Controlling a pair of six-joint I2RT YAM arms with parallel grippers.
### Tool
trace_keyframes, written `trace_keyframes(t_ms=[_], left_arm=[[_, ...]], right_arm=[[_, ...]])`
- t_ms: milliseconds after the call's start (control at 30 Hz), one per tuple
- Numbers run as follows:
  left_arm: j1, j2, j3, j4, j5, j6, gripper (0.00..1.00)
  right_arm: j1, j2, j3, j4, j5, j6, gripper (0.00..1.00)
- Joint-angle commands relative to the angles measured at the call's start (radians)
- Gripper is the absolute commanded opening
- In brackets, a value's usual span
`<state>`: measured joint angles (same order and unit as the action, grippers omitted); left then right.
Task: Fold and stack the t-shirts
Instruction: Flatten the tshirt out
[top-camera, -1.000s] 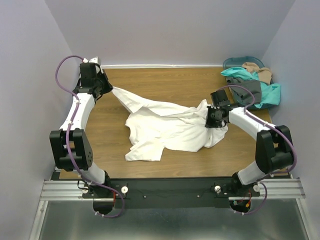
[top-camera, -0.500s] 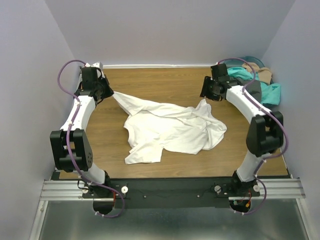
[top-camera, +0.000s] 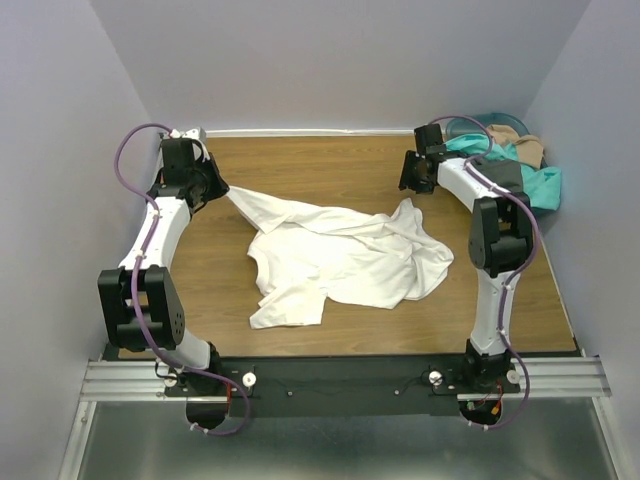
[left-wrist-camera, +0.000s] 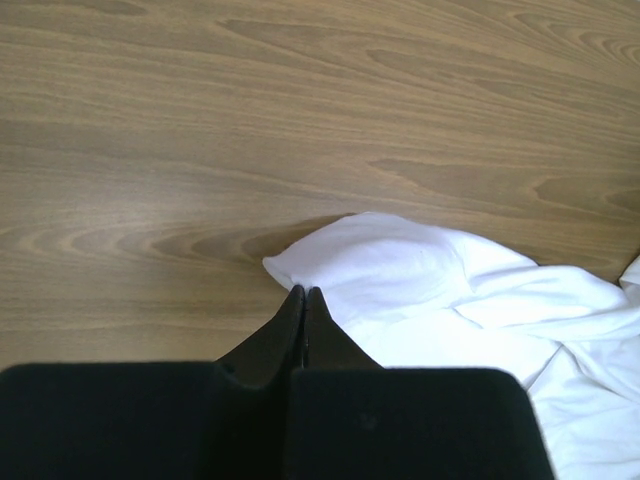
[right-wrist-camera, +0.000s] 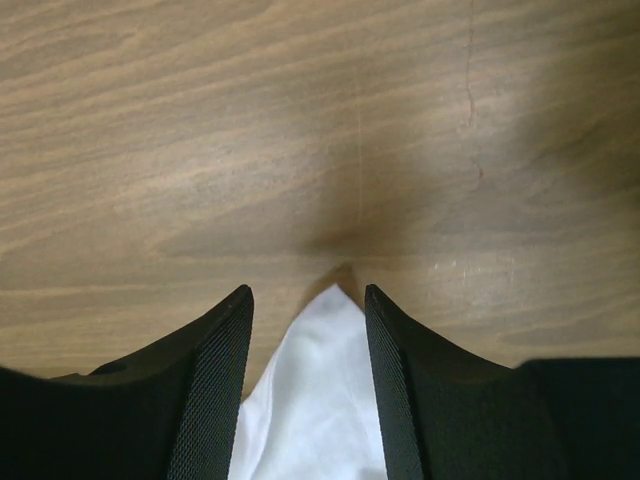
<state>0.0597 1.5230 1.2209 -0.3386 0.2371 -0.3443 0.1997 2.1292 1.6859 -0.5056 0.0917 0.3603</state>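
Shirt update from where I'm standing: white shirt (top-camera: 340, 255) is lying crumpled around the middle of the table (top-camera: 330, 155), nowhere near folded. One corner of it is pulled out into a long tail toward 10 o'clock, and that's where the left gripper (left-wrist-camera: 303, 295) is. Its jaws are squeezed right together with that corner pinched between them. From the wrist view you can see the cloth bunching up just past the tips and running off toward 4 o'clock.

Right gripper (right-wrist-camera: 306, 295) is out at about 2 o'clock, above the shirt's far right edge, jaws standing apart and gripping nothing. Its own camera shows a little point of white cloth sitting in the gap between the two fingers (right-wrist-camera: 215, 370), with bare wood beyond. Can't tell if the cloth actually touches either finger.

Other shirts (top-camera: 525, 180) are heaped at the far right corner, around 1 to 2 o'clock: teal, dark grey and tan, all tangled together and spilling out of a round teal basket (top-camera: 468, 123). The right arm reaches past just beside that heap.
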Motion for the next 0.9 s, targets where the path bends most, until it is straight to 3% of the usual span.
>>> trace_keyframes(t_ms=[0,600,700,733,767,867], left_arm=[[0.009,-0.034,-0.020,0.003,0.027,0.004,0.00],[0.009,-0.007,0.006,-0.005,0.027,0.016,0.00],[0.011,-0.009,0.006,-0.005,0.027,0.014,0.00],[0.009,-0.009,0.006,-0.004,0.027,0.013,0.00],[0.009,-0.009,0.005,-0.005,0.025,0.014,0.00],[0.009,-0.007,0.006,-0.004,0.028,0.011,0.00]], right_arm=[[-0.006,0.063,0.049,0.022,0.011,-0.026,0.54],[-0.008,0.087,-0.026,0.021,-0.020,-0.008,0.48],[-0.006,0.090,-0.031,0.021,-0.033,-0.004,0.38],[-0.008,0.089,-0.032,0.019,-0.035,-0.003,0.33],[-0.006,0.083,-0.035,0.019,-0.037,-0.001,0.22],[-0.006,0.068,-0.045,0.021,-0.037,0.000,0.10]])
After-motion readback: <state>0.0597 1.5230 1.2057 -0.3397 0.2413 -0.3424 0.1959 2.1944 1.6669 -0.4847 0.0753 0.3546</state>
